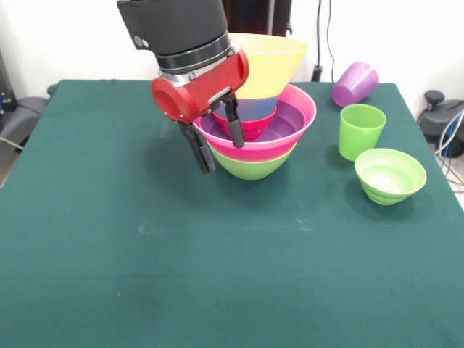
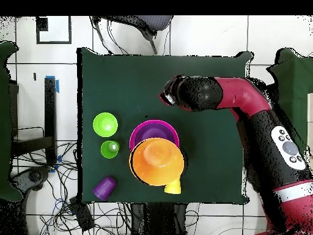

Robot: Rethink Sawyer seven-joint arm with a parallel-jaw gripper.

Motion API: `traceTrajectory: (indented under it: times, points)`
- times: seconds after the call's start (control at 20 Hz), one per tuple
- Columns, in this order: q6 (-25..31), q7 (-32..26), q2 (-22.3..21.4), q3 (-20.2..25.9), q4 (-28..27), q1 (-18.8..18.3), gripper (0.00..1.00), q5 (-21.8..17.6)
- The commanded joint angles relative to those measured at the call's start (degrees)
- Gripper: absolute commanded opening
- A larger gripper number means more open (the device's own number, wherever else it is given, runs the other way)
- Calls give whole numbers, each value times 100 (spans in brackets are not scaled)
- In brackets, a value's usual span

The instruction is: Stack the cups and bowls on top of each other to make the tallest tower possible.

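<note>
Green cloth surface (image 1: 145, 275) lies bare across the whole lower half of the front view. Tower (image 1: 255, 138) sits upper centre; green cup (image 1: 361, 130), light green bowl (image 1: 390, 175) and tipped purple cup (image 1: 354, 83) crowd the upper right edge. Hand (image 1: 217, 141) released, fingers spread, both fingers outside the tower's rim.

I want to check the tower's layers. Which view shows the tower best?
The front view: the tower shows side-on there, green base, pink, purple, red and blue bowls, yellow on top, partly behind the tool. Overhead, the top bowl covers most of it.
</note>
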Motion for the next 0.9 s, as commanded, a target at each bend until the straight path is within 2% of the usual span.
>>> traceTrajectory:
  times: [0.05,0.25,0.9]
  points:
    - [588,-161,77,-480,-104,117,100,-132]
    - [682,-255,36,-615,-162,236,100,-287]
    - [483,113,7,-635,-118,291,100,46]
